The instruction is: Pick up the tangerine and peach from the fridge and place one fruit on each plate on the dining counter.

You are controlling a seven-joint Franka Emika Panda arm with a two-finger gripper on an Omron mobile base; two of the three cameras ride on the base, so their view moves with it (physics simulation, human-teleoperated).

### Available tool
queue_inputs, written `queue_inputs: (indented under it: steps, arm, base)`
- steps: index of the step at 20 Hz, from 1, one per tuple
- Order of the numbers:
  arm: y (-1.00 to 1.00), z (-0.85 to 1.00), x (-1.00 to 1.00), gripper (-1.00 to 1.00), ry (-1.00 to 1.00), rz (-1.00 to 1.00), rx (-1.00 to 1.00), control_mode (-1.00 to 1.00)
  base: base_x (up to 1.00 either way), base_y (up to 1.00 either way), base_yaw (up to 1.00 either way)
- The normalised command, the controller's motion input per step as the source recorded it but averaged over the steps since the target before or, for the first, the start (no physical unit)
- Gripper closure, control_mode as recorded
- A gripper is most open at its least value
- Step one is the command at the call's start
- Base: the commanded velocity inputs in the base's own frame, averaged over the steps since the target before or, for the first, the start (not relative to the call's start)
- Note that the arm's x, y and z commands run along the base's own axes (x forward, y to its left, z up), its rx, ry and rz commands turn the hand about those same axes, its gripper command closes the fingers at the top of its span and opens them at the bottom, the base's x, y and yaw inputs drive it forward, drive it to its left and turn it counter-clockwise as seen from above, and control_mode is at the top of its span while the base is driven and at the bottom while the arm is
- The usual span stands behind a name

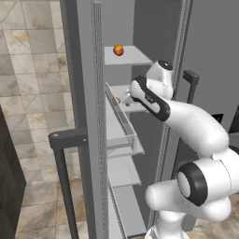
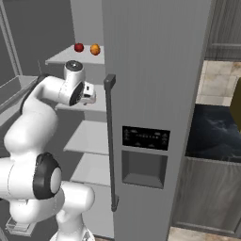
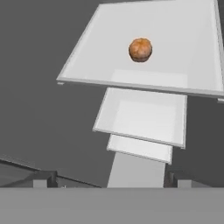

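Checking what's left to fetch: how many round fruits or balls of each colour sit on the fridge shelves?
dull orange-brown tangerine: 1
red-orange peach: 1
dark red ball: 1
Total: 3

White arm bent forward, gripper (image 3: 109, 178) empty, jaws spread wide
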Motion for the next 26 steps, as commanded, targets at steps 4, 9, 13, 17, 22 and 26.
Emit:
queue_inputs:
  steps: [4,9,13,17,22,26]
  arm:
    - [0.03,-0.09,0.80,-1.00,0.03,0.00,-0.06,-1.00]
    - [0.06,-0.14,0.33,-1.00,0.02,-0.01,-0.05,-1.00]
    - [0.13,-0.10,0.03,-1.00,0.00,-0.05,-0.07,-1.00]
    - [0.18,-0.15,0.02,-1.00,0.00,-0.05,-0.09,-1.00]
    - [0.12,-0.26,0.08,-1.00,0.00,-0.02,-0.06,-1.00]
    - [0.01,-0.36,0.05,-1.00,0.00,0.00,-0.04,-1.00]
  base:
    - [0.00,0.00,0.00]
    - [0.00,0.00,0.00]
    - [0.00,0.00,0.00]
    - [0.00,0.00,0.00]
    - [0.00,0.00,0.00]
    - [0.00,0.00,0.00]
